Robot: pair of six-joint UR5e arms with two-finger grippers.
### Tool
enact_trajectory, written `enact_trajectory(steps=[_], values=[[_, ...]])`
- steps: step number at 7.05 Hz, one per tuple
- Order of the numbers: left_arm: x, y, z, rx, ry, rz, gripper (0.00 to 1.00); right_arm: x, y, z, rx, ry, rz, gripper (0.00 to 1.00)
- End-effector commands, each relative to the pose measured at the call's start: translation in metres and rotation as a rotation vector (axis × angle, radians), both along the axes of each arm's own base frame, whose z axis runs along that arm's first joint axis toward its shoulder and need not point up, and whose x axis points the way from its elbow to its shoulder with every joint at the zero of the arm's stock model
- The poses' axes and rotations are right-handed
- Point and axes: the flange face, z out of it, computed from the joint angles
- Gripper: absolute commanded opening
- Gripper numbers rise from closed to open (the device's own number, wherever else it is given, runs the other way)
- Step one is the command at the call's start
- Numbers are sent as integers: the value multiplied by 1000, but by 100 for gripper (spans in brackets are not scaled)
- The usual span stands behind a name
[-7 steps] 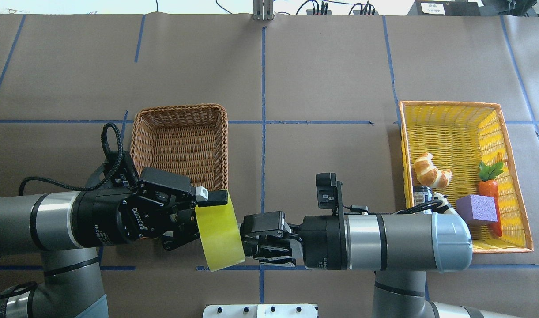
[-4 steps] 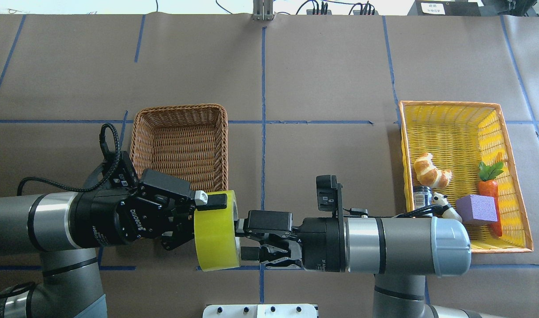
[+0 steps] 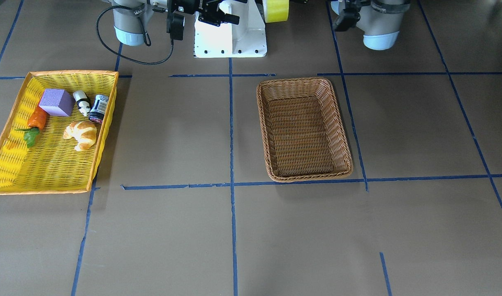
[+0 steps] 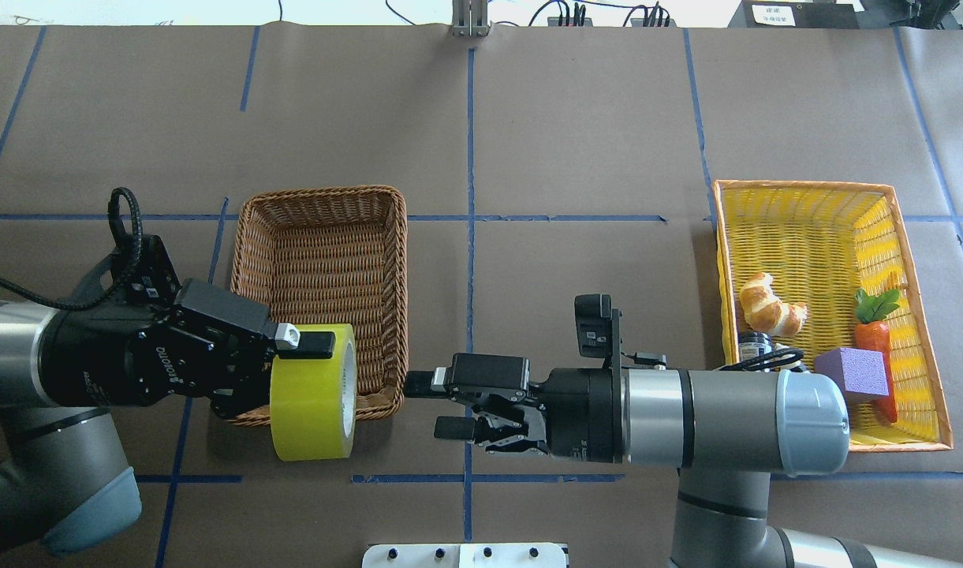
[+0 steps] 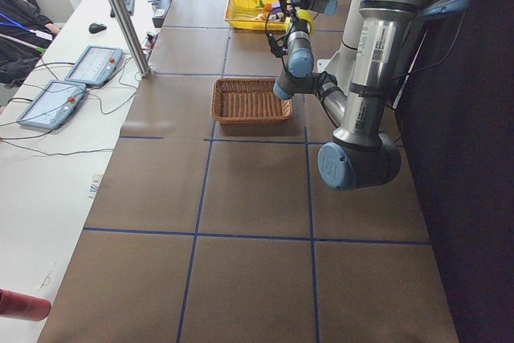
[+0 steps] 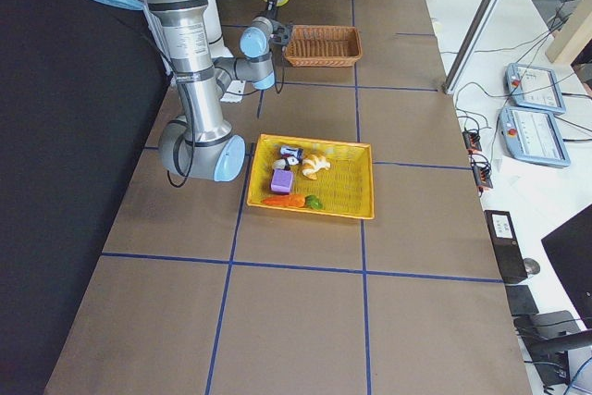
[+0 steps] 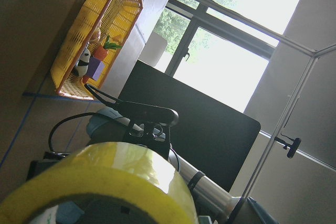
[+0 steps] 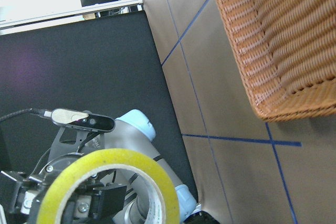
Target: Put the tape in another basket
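Note:
My left gripper [image 4: 308, 371] is shut on the yellow-green tape [image 4: 311, 392], gripping the roll's wall. It holds the roll on edge in the air, over the near rim of the brown wicker basket [image 4: 323, 268]. The tape also shows in the front-facing view [image 3: 276, 10], the left wrist view [image 7: 105, 179] and the right wrist view [image 8: 105, 179]. My right gripper [image 4: 434, 405] is open and empty, a short way right of the tape. The wicker basket [image 3: 304, 127] is empty, and its corner shows in the right wrist view [image 8: 283, 40].
A yellow, orange-rimmed mesh basket [image 4: 804, 186] stands at the right with a croissant [image 4: 769, 306], a carrot [image 4: 874, 335], a purple block [image 4: 852, 374], a small jar and a panda figure. It also shows in the front-facing view [image 3: 70, 73]. Blue tape lines cross the brown table.
The right gripper has let go of the tape and opened. The left arm has drawn back to the left with the tape, toward the wicker basket's near rim. The two grippers now stand apart.

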Motion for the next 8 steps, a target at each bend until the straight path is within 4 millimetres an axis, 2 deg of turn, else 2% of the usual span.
enact_trajectory(steps=[1,3,6,8], values=[[-8,-38,23,-12,-181,-4,0,10,-47,8,127,210,79,100],[5,-58,27,76,-389,-28,0,16,-91,31,203,441,174,100],[49,-94,17,118,-686,-70,0,52,-172,101,245,893,259,100],[65,-108,33,204,-861,-84,0,75,-207,130,398,1144,219,100]])
